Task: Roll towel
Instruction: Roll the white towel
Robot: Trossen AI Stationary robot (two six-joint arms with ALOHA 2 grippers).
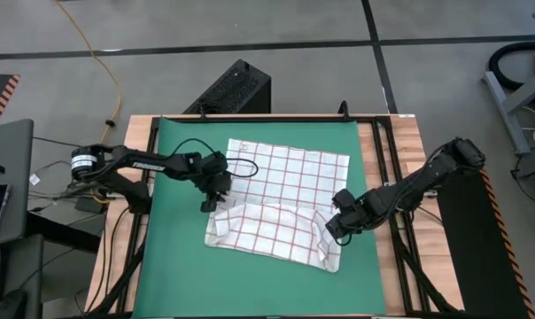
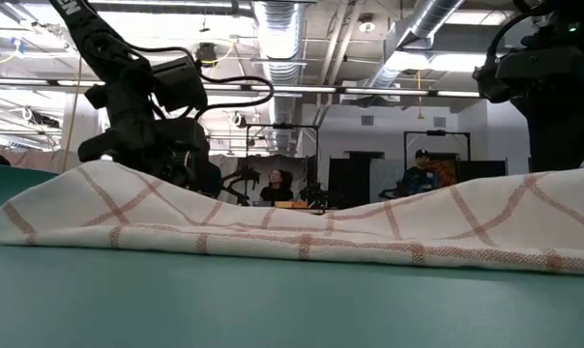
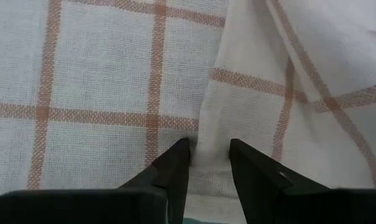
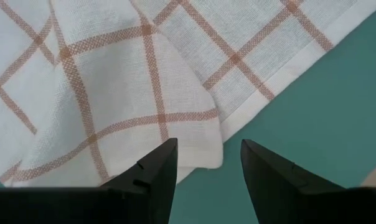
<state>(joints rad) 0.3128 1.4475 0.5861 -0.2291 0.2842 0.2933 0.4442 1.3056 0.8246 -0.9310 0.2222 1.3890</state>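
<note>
The towel (image 1: 281, 206) lay on the green mat (image 1: 174, 275) that covered the counter (image 1: 418, 133), roughly in the mat's middle. Its near part was folded up over itself into a loose, rumpled band, while the far part still lay flat and showed its grid of red-brown lines.

The left gripper (image 1: 213, 197) stood at the left end of that fold. In the left wrist view its two fingers (image 3: 175, 165) were closing on a raised ridge of the cloth, but it was not yet grasping the towel.

The right gripper (image 1: 340, 224) sat at the fold's right end. Its fingers (image 4: 157, 165) stood apart (bare mat showed in the gap between them), with the folded edge of the towel just ahead and partly under one finger; it held nothing.

In the low view the folded towel rose as a low hump across the mat, and people (image 2: 420, 172) showed far off in the room behind.
</note>
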